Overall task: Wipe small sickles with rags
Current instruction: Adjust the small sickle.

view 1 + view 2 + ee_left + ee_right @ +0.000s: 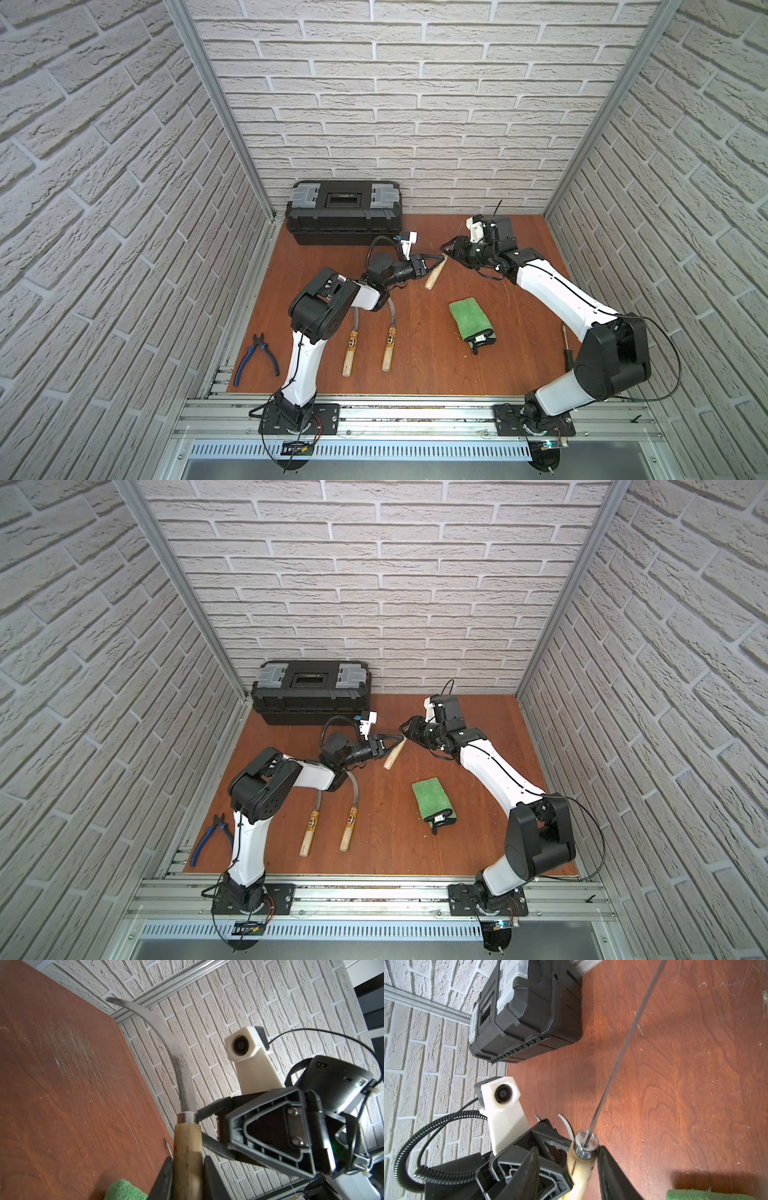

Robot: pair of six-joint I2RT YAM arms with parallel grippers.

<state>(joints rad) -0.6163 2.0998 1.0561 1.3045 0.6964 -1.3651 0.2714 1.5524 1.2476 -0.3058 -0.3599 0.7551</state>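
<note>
One small sickle (433, 277) (392, 757) hangs over the table's middle; my left gripper (437, 260) (187, 1169) is shut on its pale wooden handle (188, 1147). Its curved grey blade (176, 1053) points away and shows edge-on as a thin line (623, 1047) in the right wrist view. My right gripper (447, 249) (569, 1148) stands open astride the handle's ferrule end: one finger touches the ferrule, and a gap remains on the other side. Two more sickles (350, 347) (389, 345) lie near the left arm, blades partly under it. The green rag (469, 318) (432, 798) lies flat.
A black toolbox (343, 212) stands against the back wall. Blue-handled pliers (255, 359) lie at the front left. A screwdriver (566, 349) lies by the right arm's elbow. Brick walls close in three sides.
</note>
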